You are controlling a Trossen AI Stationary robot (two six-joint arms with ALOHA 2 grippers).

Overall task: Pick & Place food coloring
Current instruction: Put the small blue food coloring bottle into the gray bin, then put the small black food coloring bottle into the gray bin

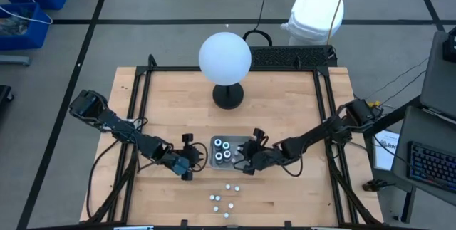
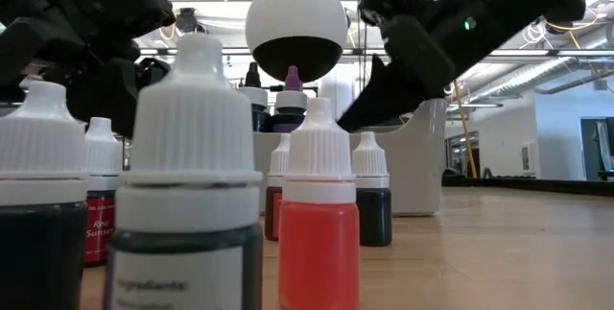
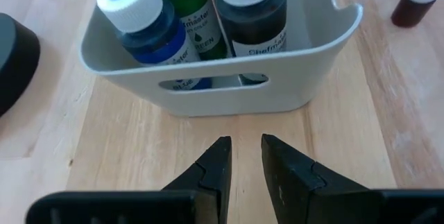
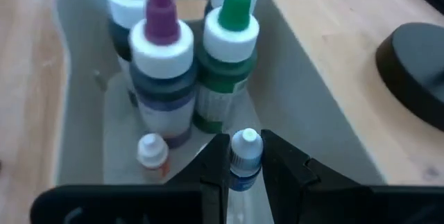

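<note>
Right gripper [image 4: 244,156]: I see its jaws closed on a small white-capped bottle [image 4: 245,156] with a blue label, held upright between the fingertips, over the open tray.
Tray [image 4: 305,130]: grey, directly ahead of and below the right jaws; the held bottle sits inside its rim line.
Large bottles in tray: ahead of the right jaws stand a purple-tipped bottle [image 4: 161,71], a green-tipped bottle [image 4: 229,57] and a black-tipped bottle [image 4: 125,9]; all upright, packed close.
Small orange bottle [image 4: 152,154]: just beside the right jaws, inside the tray, next to the purple-tipped one.
Left gripper [image 3: 243,156]: I read its jaws as narrow, a slim gap between the tips, nothing between them; they hang over bare wood.
Tray from the left side: its handled wall is just ahead of the left jaws, not touching them.
Loose small bottles [image 1: 222,200]: a white-capped cluster on the table [image 1: 299,187], near both grippers, outside the tray.
Globe lamp [image 1: 225,59]: beyond the tray, well apart from both jaws.
</note>
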